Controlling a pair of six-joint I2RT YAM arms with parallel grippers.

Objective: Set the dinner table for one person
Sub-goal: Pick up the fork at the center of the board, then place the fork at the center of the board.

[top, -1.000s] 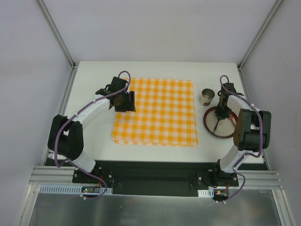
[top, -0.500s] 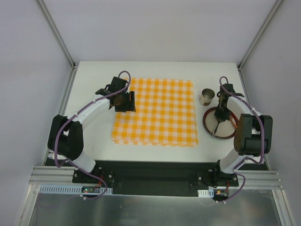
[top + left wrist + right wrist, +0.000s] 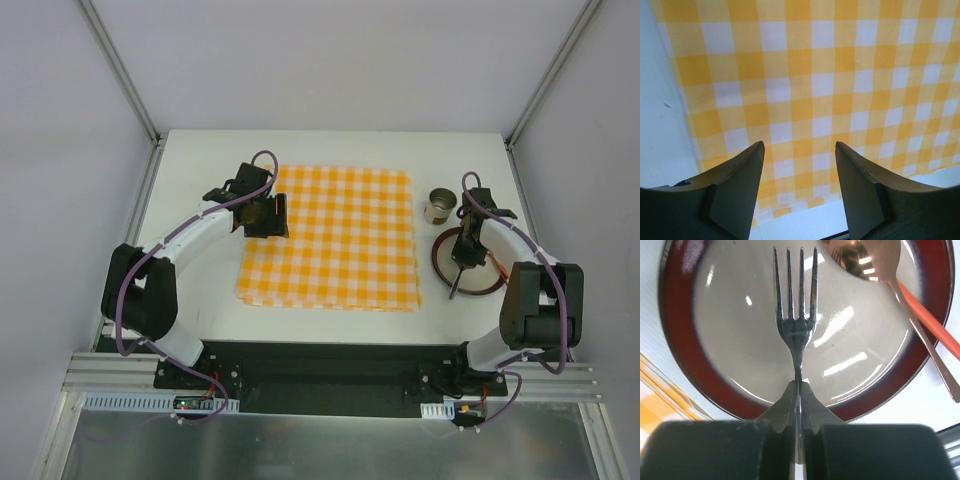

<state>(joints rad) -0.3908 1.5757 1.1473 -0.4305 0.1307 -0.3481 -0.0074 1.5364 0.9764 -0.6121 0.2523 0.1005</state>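
- The worktop [image 3: 330,150] carries the whole setting; it is the white surface under everything, and the arms reach in from its near edge
- Done, as far as can be judged: the orange-and-white checked cloth [image 3: 335,235] lies flat in the middle of the worktop as a place mat
- Nothing stands on the cloth yet, so the place itself is not laid
- The red-rimmed plate [image 3: 677,340] sits on the bare worktop just right of the cloth, not on it
- A coppery spoon [image 3: 865,260] lies in the plate with its handle running out over the rim
- A small cup [image 3: 440,205] stands just beyond the plate, also off the cloth
- The right gripper [image 3: 796,387] is pressed together on the handle of the fork [image 3: 795,330], whose tines reach over the plate's well; whether the fork is clear of the plate cannot be told
- The left gripper [image 3: 799,150] is spread and pinches nothing, hanging over the cloth near its left edge
- Step in hand, by my reading: clearing the cutlery from the plate, fork first
- Left to do: place fork, spoon, plate and cup at the cloth; the task looks early
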